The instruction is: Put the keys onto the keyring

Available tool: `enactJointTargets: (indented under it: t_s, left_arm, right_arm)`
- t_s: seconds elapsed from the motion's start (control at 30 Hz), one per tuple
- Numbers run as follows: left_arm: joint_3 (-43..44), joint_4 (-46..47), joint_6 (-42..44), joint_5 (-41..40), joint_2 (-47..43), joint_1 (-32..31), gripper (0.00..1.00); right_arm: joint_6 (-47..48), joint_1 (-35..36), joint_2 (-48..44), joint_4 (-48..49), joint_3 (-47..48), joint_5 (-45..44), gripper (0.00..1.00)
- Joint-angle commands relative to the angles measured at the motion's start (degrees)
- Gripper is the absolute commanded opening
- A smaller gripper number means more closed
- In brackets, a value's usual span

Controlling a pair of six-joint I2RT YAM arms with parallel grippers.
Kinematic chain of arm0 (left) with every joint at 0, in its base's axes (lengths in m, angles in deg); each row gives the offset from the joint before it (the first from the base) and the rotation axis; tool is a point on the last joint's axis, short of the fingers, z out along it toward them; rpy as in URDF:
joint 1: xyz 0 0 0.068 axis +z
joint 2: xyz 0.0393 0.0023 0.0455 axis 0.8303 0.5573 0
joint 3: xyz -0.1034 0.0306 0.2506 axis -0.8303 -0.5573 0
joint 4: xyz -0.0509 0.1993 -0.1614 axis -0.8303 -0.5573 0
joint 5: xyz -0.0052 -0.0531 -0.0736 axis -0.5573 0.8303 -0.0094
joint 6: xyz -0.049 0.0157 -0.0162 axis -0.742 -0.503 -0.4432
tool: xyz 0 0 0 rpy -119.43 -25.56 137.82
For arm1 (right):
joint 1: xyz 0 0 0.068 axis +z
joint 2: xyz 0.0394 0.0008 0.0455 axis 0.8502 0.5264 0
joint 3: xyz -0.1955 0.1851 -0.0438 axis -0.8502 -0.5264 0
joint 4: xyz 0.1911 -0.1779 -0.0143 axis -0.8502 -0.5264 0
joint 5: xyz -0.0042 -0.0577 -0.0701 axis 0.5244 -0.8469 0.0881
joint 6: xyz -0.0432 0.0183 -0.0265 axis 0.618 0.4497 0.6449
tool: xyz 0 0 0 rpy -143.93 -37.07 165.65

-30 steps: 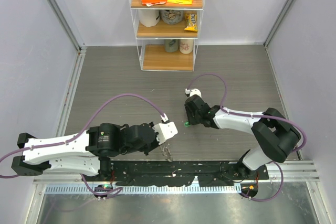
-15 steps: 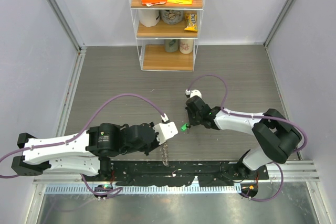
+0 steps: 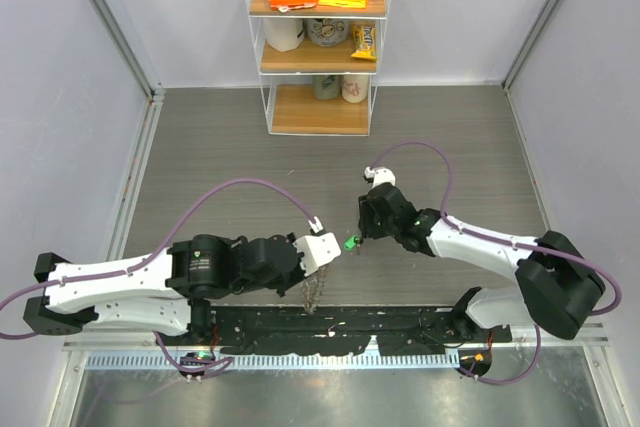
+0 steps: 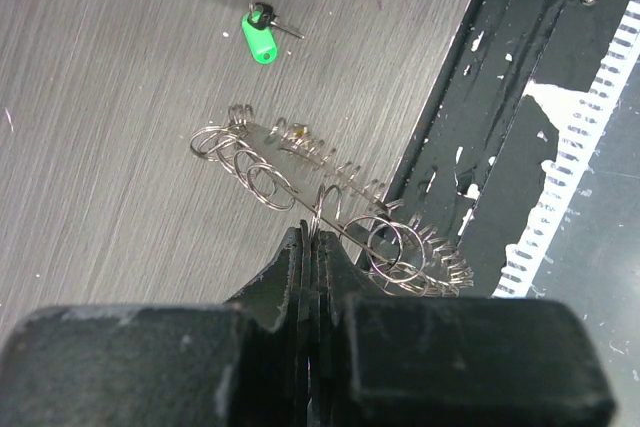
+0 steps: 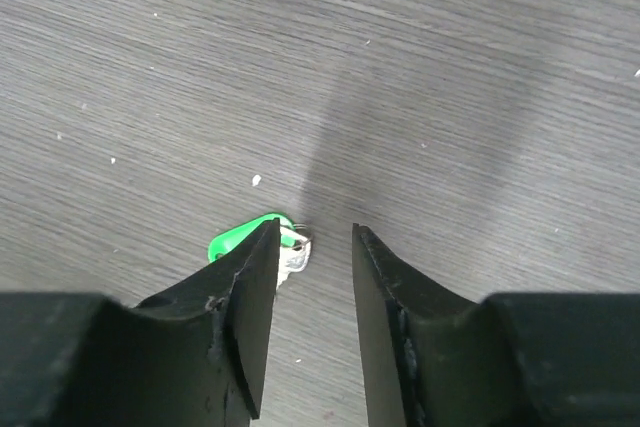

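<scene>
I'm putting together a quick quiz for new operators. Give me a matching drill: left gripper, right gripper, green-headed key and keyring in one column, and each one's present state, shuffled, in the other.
Column one
1. left gripper
2. right gripper
3. green-headed key
4. keyring

Column two
A. lying flat on the table
B. jaws apart, holding nothing
C. pinched at its rim
D. jaws shut on something

Pairs: 1-D, 2-B, 3-A, 4-C
</scene>
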Motion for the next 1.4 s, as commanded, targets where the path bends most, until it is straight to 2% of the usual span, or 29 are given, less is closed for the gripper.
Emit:
enactJointTargets:
  t_s: [0.0,0.1,0.4,0.63,0.97,1.37]
  left_arm:
    - [1.56,3.92,0.15,0.03,-0.15,-0.23,0.0]
    - [1.73,3.92,0.24,0.21,0.02,-0.23,0.0]
    - [1.03,4.36,0.32,0.82,-0.68,-0.23,0.0]
    - [-0.02,4.27,0.32,0.91,-2.26,-0.23,0.0]
    - [-0.64,4.27,0.76,0.65,-3.32,-0.23,0.0]
    - [-0.81,4.36,1.03,0.56,-3.67,-0.23,0.0]
  right_arm:
    - [-4.83,0.81,-3.08,1.12,-1.35,1.82,0.45]
    - [-8.08,2.04,-3.26,1.38,-1.7,1.47,0.52]
    - [-16.35,6.96,-1.07,0.86,-1.18,-5.12,0.54]
    - [-20.13,7.05,2.02,-0.38,-0.47,-8.81,0.53]
    - [-21.1,7.05,5.09,0.5,1.81,-8.99,0.5]
    - [-21.71,7.14,7.29,0.5,3.22,-9.43,0.41]
